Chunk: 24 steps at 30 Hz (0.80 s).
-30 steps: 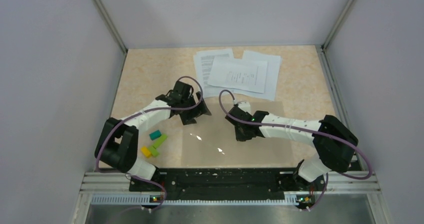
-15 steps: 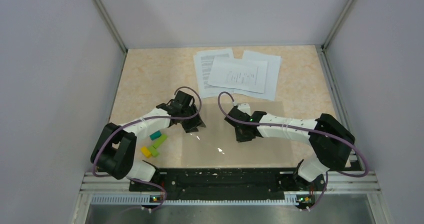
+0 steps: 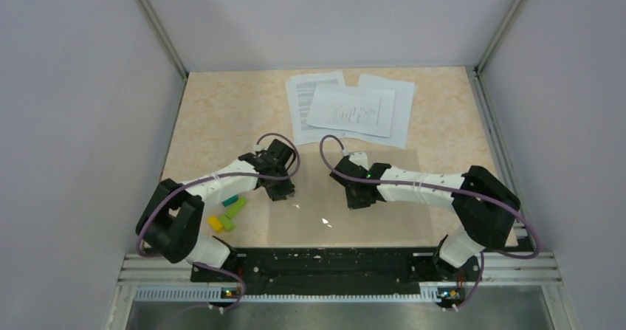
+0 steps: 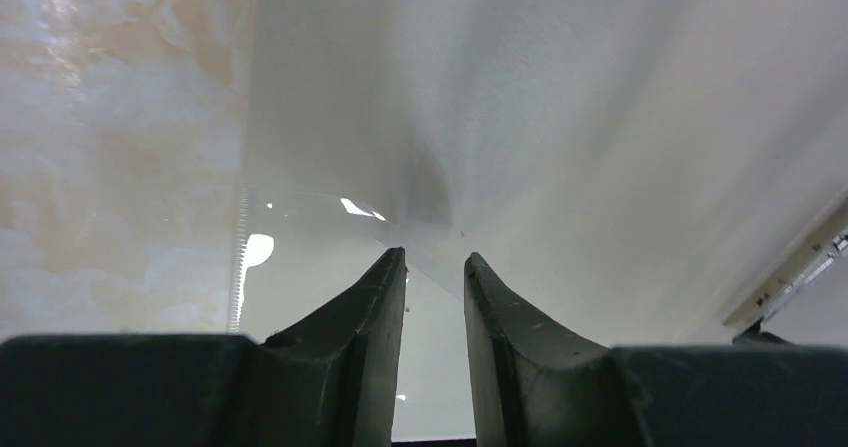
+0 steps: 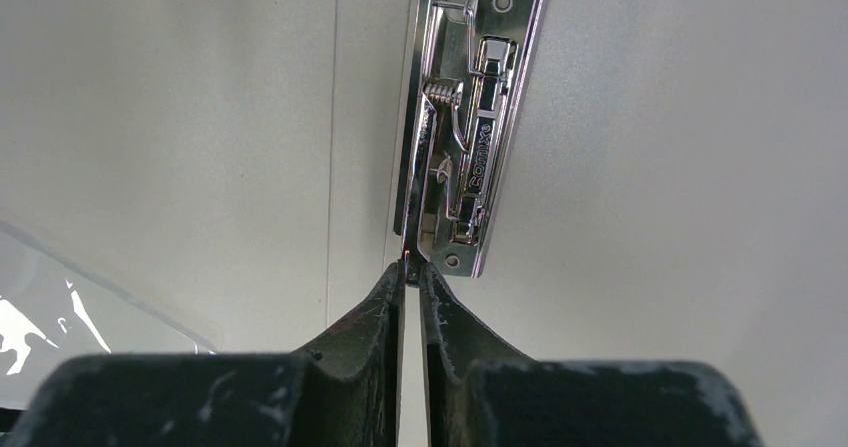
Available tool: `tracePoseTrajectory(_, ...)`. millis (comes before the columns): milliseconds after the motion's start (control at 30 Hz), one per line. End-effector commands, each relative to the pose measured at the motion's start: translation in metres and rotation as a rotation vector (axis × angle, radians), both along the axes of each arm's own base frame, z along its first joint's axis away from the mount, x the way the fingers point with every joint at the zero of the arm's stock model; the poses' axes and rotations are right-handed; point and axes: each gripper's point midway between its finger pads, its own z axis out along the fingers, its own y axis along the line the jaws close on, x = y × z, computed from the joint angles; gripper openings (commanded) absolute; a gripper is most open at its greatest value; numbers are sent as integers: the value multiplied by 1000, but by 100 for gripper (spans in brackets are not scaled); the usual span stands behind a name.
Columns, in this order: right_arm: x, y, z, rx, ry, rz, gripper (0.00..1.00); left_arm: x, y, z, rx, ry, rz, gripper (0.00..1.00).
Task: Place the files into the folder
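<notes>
From above, the desk (image 3: 221,116) carries one folder (image 3: 369,227), lying flat at the near middle. The files (image 3: 351,111) are a loose overlapping pile at the far middle, just beyond the folder's far edge; three sheets can be counted. Four small coloured blocks (image 3: 229,212) sit at the near left: one teal, two green, one yellow. There are two arms. The left claw (image 3: 283,190) is down at the folder's left edge and the right claw (image 3: 356,197) is down on the folder's middle.

The left wrist camera shows the left claw (image 4: 433,257) with its two fingers a little apart. The edge of a clear cover sheet (image 4: 300,267) runs into the gap, which is wider than the sheet, so the claw is not clenched on it. Pale folder (image 4: 600,117) fills the right of the view, and speckled desk (image 4: 120,117) the left.

The right wrist camera shows one shiny metal clip (image 5: 470,127) fixed to the folder (image 5: 680,167). The right claw (image 5: 410,267) is clenched almost together on the clip's near end, with a thin metal lip between the tips. A corner of the clear cover sheet (image 5: 60,297) shows at the lower left.
</notes>
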Motion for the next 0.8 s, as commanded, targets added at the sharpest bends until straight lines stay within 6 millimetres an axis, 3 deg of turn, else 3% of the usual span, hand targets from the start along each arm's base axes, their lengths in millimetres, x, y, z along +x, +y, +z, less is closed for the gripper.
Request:
tracePoseTrajectory(0,1,5,-1,-13,-8,19,8,9,13,-2,95,3,73,33)
tracePoseTrajectory(533,-23,-45,-34,-202,36,-50,3,-9,38,-30,239,121,166,31)
tracePoseTrajectory(567,-14,-32,14,-37,-68,-66,3,-9,39,-32,244,124,172,31)
tracePoseTrajectory(600,-24,-51,-29,-206,24,-65,3,-9,41,-32,247,124,175,31)
tracePoseTrajectory(767,-34,-70,-44,-298,58,-77,1,-6,46,-31,257,126,179,31)
